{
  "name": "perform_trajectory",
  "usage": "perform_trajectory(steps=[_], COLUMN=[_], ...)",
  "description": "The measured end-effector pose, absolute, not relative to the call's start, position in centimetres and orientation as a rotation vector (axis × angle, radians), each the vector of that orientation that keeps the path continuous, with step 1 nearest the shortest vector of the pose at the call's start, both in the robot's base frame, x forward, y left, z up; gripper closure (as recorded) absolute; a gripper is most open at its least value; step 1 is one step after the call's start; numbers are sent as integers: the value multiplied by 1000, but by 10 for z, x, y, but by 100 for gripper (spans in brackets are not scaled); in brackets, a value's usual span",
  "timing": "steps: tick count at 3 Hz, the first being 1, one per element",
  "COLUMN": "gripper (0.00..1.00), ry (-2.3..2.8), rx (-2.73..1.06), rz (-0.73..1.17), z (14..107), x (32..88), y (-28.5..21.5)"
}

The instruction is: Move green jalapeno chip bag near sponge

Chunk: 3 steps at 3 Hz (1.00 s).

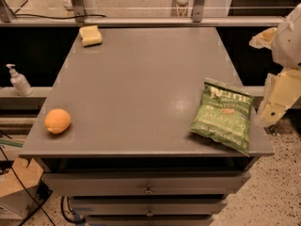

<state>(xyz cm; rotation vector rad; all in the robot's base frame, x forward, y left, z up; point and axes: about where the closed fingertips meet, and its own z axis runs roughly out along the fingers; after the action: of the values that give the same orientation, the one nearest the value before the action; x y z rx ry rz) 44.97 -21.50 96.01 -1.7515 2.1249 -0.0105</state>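
**Gripper / arm.** Gripper [275, 100] hangs at the frame's 3 o'clock edge, off the right side of the table [141, 79], well above the tabletop. It points down and slightly inward. Grip state: open, and nothing is seen held. Arm [289, 41] rises above it toward 1 o'clock and is cut off by the frame.

**Key relation.** Green jalapeno chip bag [222, 117] lies at approx. 9 o'clock from the gripper, just beside it and not touching. The bag lies flat at the table's near-right corner, its lower end reaching the front edge. Long axis runs approx. 1–7 o'clock, white top band at the far end. The bag's right long side faces the gripper.

**Target.** Sponge [90, 35] sits at the far-left corner, approx. 10 o'clock from the bag and well apart, diagonally across the table.

**Other.** Orange fruit [58, 121] sits near the left front edge, off the bag–sponge line.

**Est.** Bag not yet gripped; reach goes left.
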Motion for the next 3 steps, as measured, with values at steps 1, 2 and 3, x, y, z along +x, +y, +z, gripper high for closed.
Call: perform_trajectory(steps=[1,2,3], gripper=[0,0,0], ry=[2077,2074,2094], rx=[-1738,-1724,-1730], rz=[103,151,219], z=[930,899,865], x=[459,470,479], y=[-211,-210,-208])
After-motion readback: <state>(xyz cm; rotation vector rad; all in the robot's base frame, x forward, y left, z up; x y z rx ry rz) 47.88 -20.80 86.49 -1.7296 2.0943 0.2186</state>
